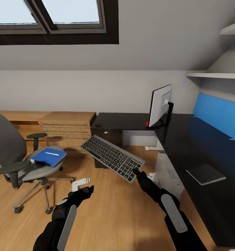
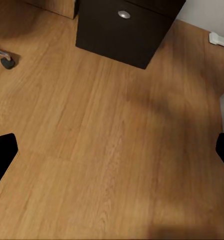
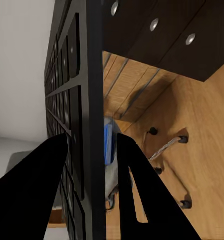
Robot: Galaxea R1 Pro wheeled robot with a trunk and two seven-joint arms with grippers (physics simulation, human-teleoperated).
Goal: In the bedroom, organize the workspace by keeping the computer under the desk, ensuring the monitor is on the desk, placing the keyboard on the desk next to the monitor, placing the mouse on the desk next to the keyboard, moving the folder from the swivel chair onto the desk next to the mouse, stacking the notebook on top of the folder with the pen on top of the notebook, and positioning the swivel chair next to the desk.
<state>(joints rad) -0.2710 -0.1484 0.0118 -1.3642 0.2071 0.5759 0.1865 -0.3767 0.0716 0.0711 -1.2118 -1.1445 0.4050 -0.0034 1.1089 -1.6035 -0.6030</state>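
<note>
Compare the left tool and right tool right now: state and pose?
The right tool is shut on the slim grey keyboard with dark keys, holding it by one end, tilted in the air; the left tool is open and empty. The right reaches forward toward the black L-shaped desk; the left hangs lower over the wooden floor. Both are black.
</note>
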